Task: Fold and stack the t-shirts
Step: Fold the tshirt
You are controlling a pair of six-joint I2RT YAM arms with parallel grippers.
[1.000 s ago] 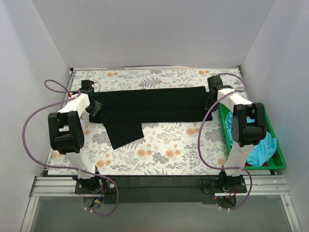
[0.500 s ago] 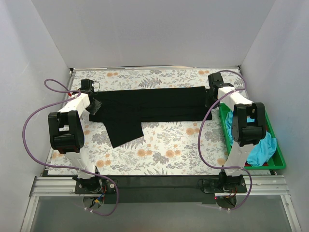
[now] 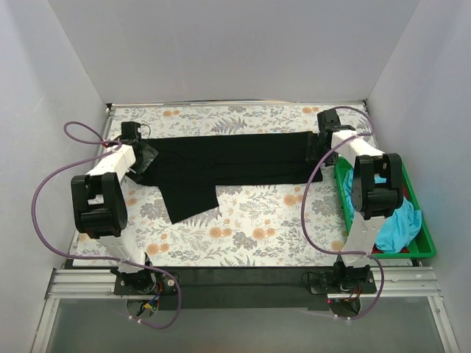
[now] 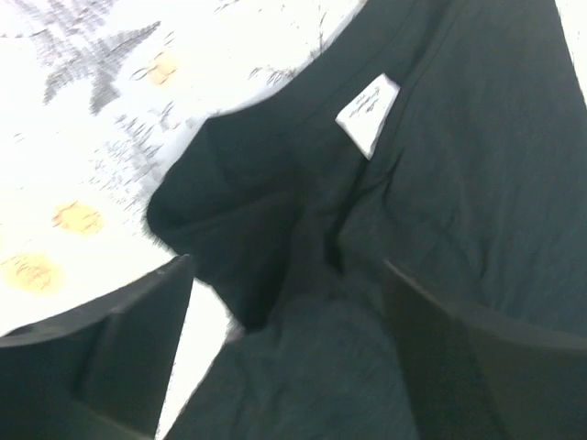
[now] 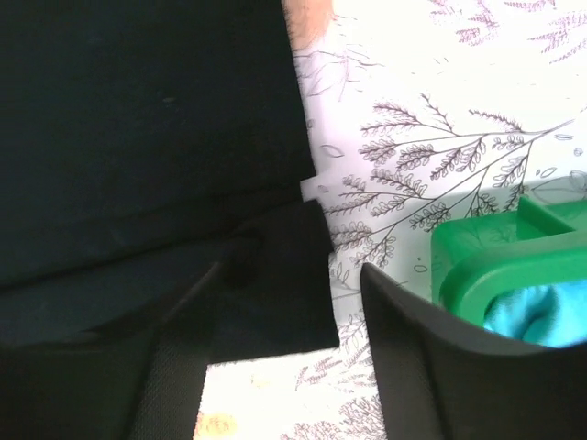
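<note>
At the near edge, a metal rail (image 3: 73,283) carries both arm bases, and purple cables (image 3: 44,191) loop beside the arms. The table has a cover with a flower and leaf print (image 3: 257,220).

The black t-shirt (image 3: 235,158) lies as a long flat band stretched between the two grippers. One sleeve (image 3: 190,200) hangs out toward the near side.

The left gripper (image 4: 284,266) stands with its jaws wide over the collar end. Bunched black cloth lies between its fingers, and a white label (image 4: 369,115) is just beyond them.

The right gripper (image 5: 293,270) is also spread wide over the hem corner. Just to its right is the green tray (image 5: 477,257), which holds a turquoise t-shirt (image 3: 397,224).

Beyond both grippers, plain white walls (image 3: 221,51) close the table on three sides.
</note>
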